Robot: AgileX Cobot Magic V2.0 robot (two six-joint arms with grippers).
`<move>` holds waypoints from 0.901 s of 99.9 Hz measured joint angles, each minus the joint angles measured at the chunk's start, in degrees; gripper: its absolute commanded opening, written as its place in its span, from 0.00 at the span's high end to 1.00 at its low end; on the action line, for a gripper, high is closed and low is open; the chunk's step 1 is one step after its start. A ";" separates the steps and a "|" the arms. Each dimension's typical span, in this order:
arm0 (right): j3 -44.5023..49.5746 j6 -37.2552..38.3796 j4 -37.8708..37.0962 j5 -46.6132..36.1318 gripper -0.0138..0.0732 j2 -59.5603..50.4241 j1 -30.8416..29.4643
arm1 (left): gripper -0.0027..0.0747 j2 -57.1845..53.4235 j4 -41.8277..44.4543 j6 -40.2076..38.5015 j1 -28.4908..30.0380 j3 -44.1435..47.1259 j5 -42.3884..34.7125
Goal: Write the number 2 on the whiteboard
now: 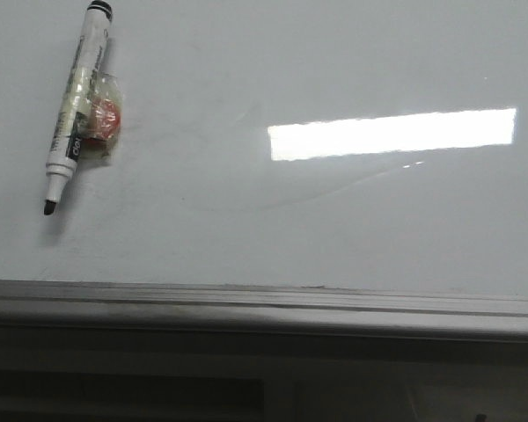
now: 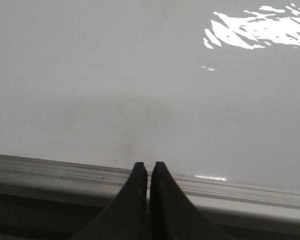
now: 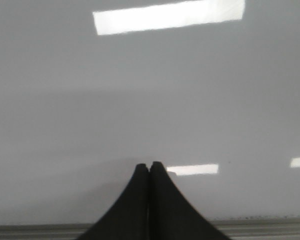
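The whiteboard [image 1: 273, 229] fills the front view, glossy white-grey, with a bright rectangular light reflection and a grey edge rail [image 1: 264, 303] along its near side. No number 2 shows on it. An uncapped black-tipped marker [image 1: 76, 101] lies at the board's far left, tip toward the near edge, with a clear wrapped orange-red lump [image 1: 101, 119] stuck to its side. Neither gripper shows in the front view. My left gripper [image 2: 147, 165] is shut and empty over the rail [image 2: 65, 172]. My right gripper [image 3: 149, 166] is shut and empty over the board [image 3: 150, 100], just inside its rail.
Below the rail in the front view is a dark recess with a pale ledge [image 1: 246, 369]. Faint smudges and a thin curved wipe trace [image 1: 273, 198] mark the board's middle.
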 measured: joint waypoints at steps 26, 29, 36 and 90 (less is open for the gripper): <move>0.00 0.09 0.00 0.00 0.92 0.00 0.00 | 0.99 0.00 0.00 0.00 0.00 0.00 0.00; 0.00 0.09 0.00 0.00 0.92 0.00 0.00 | 0.99 0.00 0.00 0.00 0.00 0.00 0.00; 0.00 0.09 0.00 0.00 0.92 0.00 0.00 | 0.99 0.00 0.00 0.00 0.00 0.00 0.00; 0.00 0.09 -0.12 -7.76 0.92 0.00 0.00 | 0.99 0.00 0.84 0.00 0.00 0.00 -3.20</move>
